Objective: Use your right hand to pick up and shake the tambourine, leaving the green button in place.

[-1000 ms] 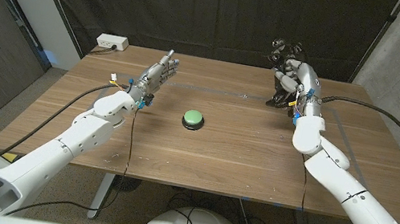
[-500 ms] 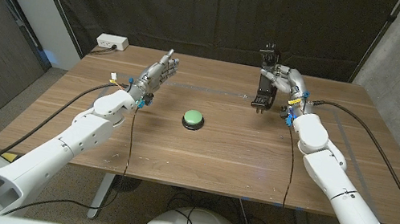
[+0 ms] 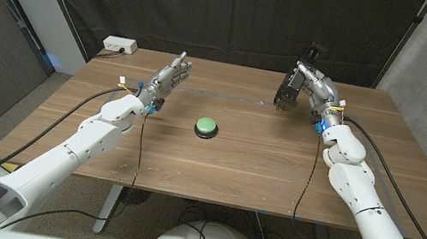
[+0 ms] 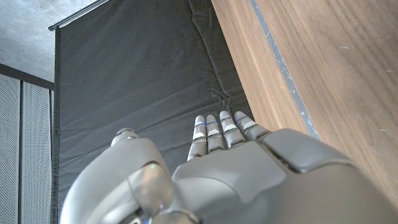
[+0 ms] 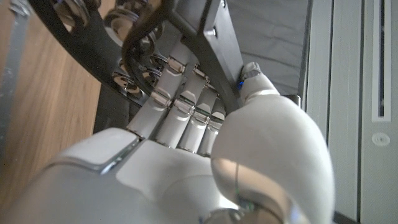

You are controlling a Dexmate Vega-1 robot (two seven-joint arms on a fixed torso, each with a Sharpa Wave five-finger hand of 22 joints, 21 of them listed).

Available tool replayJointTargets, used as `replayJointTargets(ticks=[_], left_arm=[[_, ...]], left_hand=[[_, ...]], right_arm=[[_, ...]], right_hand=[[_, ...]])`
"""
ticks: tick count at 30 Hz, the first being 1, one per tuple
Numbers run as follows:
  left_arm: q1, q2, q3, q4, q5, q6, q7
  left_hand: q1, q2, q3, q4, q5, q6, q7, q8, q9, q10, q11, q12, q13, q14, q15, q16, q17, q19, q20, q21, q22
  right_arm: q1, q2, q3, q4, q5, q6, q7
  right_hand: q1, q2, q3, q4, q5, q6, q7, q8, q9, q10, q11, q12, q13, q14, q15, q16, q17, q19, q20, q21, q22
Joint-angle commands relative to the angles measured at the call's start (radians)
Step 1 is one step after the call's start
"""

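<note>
The right robot hand [image 3: 310, 82] wraps its fingers [image 5: 186, 106] around the black tambourine [image 3: 291, 90], holding it raised above the surface [image 3: 232, 162] at about one o'clock, free to swing without striking wood. The green button [image 3: 207, 126] sits untouched at centre, well apart. The left robot hand [image 3: 170, 77] waits at eleven o'clock, fingers straight, holding nothing, out of the way.

Head camera looks down over the table [image 3: 215, 159] — wrist cameras sit close behind the fingers [image 4: 219, 132].
</note>
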Motion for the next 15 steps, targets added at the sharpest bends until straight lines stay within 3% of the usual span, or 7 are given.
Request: replayJointTargets(ticks=[1, 3, 6, 12, 15], left_arm=[[-0.008, -0.008, 0.007, 0.005, 0.007, 0.004, 0.002], [-0.003, -0.007, 0.006, -0.001, 0.007, 0.004, 0.007], [0.007, -0.006, 0.002, -0.008, 0.005, 0.002, 0.015], [0.032, -0.001, -0.01, -0.027, 0.003, -0.009, 0.034], [0.04, 0.004, -0.015, -0.034, 0.002, -0.009, 0.04]], left_hand=[[0.006, 0.005, -0.007, 0.0, -0.001, 0.009, 0.001, -0.004, 0.002, 0.009, -0.003, 0.0, 0.003, 0.006, -0.001, -0.003, 0.001, 0.008, 0.002, 0.0, 0.004], [0.006, 0.005, -0.007, 0.0, -0.001, 0.009, 0.0, -0.005, 0.002, 0.009, -0.003, -0.001, 0.003, 0.006, -0.001, -0.003, 0.001, 0.008, 0.003, 0.0, 0.004], [0.006, 0.005, -0.007, 0.0, -0.001, 0.009, 0.0, -0.005, 0.002, 0.009, -0.004, -0.001, 0.003, 0.007, -0.002, -0.003, 0.001, 0.008, 0.003, 0.0, 0.004], [0.007, 0.005, -0.008, 0.0, -0.001, 0.01, 0.002, -0.004, 0.002, 0.009, -0.003, -0.001, 0.003, 0.008, -0.001, -0.003, 0.001, 0.008, 0.002, 0.0, 0.004], [0.007, 0.005, -0.008, 0.0, -0.001, 0.01, 0.001, -0.005, 0.002, 0.01, -0.003, -0.001, 0.003, 0.008, -0.001, -0.003, 0.001, 0.008, 0.002, -0.001, 0.004]], right_arm=[[0.058, -0.222, -0.195, -0.163, -0.702, -0.145, -0.534], [0.09, -0.239, -0.282, -0.212, -1.017, -0.313, -0.652], [0.144, -0.244, -0.38, -0.215, -1.224, -0.401, -0.658], [0.262, -0.234, -0.523, -0.141, -1.372, -0.369, -0.544], [0.268, -0.217, -0.513, -0.119, -1.312, -0.332, -0.522]], right_hand=[[0.022, 0.103, 0.15, 0.047, 0.003, 0.016, -0.017, 0.005, 0.12, 0.054, -0.05, -0.001, 0.195, 0.035, -0.026, 0.0, 0.0, 0.004, -0.087, 0.004, 0.001], [0.02, 0.103, 0.15, 0.047, 0.003, 0.016, -0.019, 0.004, 0.12, 0.053, -0.049, -0.001, 0.196, 0.034, -0.026, -0.001, 0.0, 0.003, -0.087, 0.004, 0.0], [0.017, 0.101, 0.15, 0.048, 0.003, 0.02, -0.026, 0.003, 0.118, 0.051, -0.054, -0.002, 0.198, 0.035, -0.026, 0.001, 0.003, 0.001, -0.087, 0.005, -0.001], [0.014, 0.1, 0.15, 0.049, 0.003, 0.022, -0.03, 0.002, 0.117, 0.052, -0.057, -0.002, 0.199, 0.034, -0.027, 0.001, 0.005, -0.002, -0.086, 0.006, -0.002], [0.012, 0.099, 0.15, 0.049, 0.003, 0.023, -0.032, 0.0, 0.116, 0.051, -0.058, -0.004, 0.199, 0.032, -0.027, 0.0, 0.005, -0.004, -0.087, 0.007, -0.003]])
